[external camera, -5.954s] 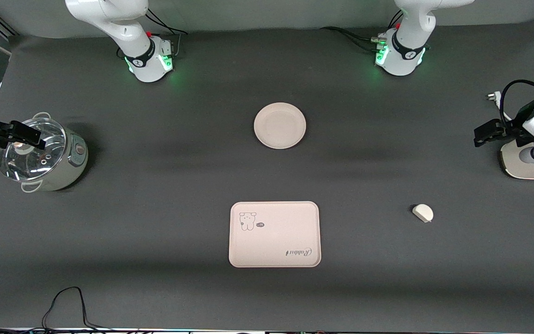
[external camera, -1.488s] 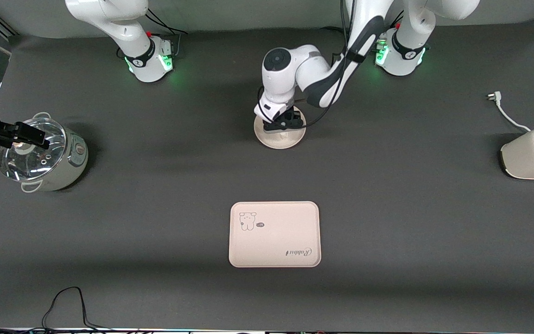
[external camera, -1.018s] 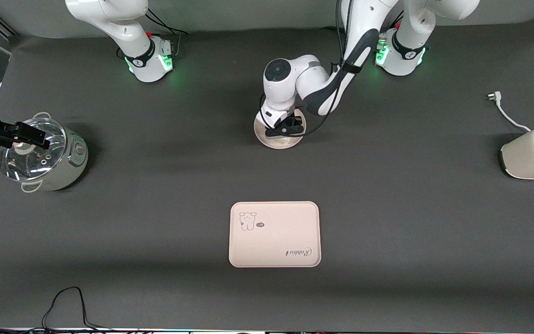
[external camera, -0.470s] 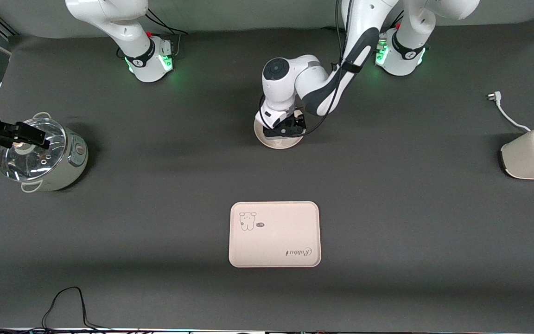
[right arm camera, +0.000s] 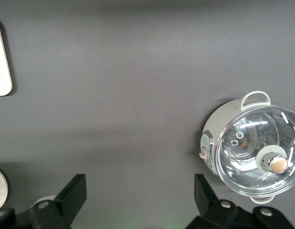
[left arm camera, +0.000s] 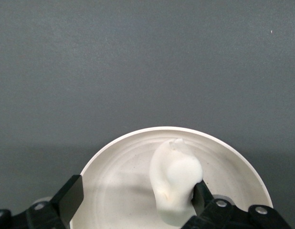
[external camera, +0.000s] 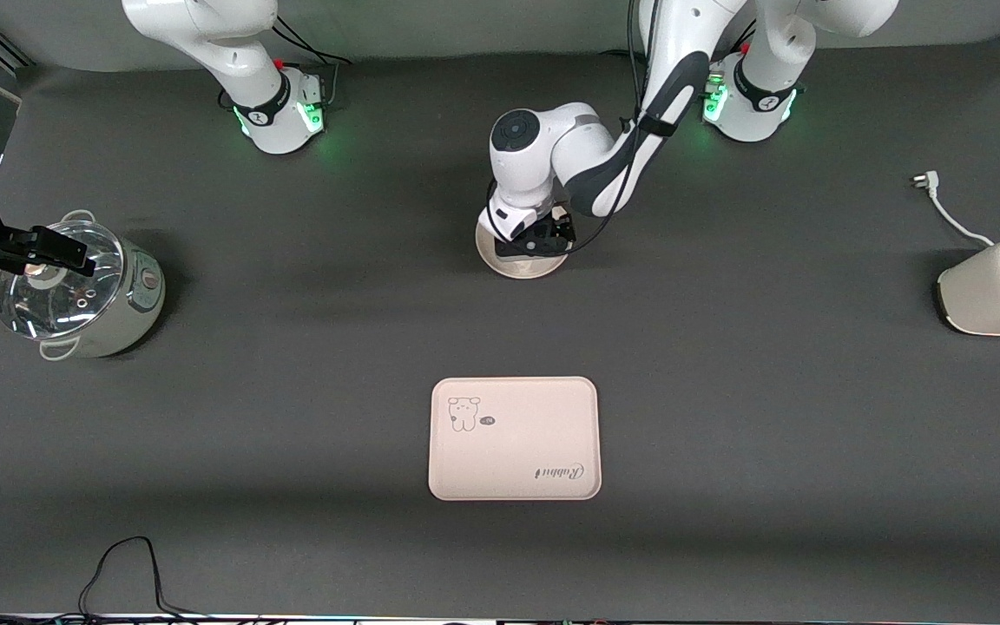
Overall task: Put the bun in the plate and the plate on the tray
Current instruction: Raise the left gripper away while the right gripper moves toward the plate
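On plate [left arm camera: 114, 167], bun [left arm camera: 175, 181], L gripper [left arm camera: 138, 200] jaws wide, maybe touching; R gripper [right arm camera: 140, 200] jaws wide.

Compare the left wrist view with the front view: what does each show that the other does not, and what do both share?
Only the left wrist view shows the bun lying in the plate, one finger touching it, the left gripper open. Only the front view shows the tray, pot, toaster and the waiting right gripper over the pot. Both show the plate and left gripper.
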`<state>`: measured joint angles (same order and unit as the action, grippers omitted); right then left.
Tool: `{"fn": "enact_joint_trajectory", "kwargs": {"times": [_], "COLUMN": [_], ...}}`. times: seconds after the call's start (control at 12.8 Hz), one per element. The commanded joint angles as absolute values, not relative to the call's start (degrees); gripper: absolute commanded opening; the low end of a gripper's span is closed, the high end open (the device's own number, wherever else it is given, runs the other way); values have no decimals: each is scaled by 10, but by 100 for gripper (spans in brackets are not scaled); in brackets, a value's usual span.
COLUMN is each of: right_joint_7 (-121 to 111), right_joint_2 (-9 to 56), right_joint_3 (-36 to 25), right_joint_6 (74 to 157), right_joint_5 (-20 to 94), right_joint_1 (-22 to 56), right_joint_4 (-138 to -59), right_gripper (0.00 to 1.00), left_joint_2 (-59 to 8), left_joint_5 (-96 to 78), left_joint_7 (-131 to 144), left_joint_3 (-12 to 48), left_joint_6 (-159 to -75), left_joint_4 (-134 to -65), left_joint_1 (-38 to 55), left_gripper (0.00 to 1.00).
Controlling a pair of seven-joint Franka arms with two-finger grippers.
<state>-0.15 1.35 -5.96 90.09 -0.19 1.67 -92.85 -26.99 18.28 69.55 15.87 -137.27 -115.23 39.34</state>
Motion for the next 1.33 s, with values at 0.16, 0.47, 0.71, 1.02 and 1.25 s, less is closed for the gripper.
{"fn": "enact_joint_trajectory", "kwargs": {"times": [0.16,0.47,0.71,1.02,1.25], "right_joint_7": [1,1,4,19,154], "right_joint_2": [-1,-1,-2,-3,2], "right_joint_3": [-57,-57,-54,-54,-54], "right_joint_6": [898,898,897,889,893], "right_joint_5": [-8,-8,-8,-4,40], "right_joint_1": [18,18,19,84,196], "right_joint_4": [-939,-939,-939,-939,-939], "right_gripper": [100,100,100,100,100], "left_joint_2": [-253,-232,-200,-127,-63], "left_joint_5": [189,187,170,115,56], "left_joint_7": [677,630,526,354,208], "left_joint_3": [156,156,159,158,156], "left_joint_6": [-1352,-1306,-1136,-1066,-1041], "left_joint_4": [-1151,-1127,-1026,-967,-968], "left_joint_1": [395,372,308,194,82], "left_gripper": [100,100,100,100,100]}}
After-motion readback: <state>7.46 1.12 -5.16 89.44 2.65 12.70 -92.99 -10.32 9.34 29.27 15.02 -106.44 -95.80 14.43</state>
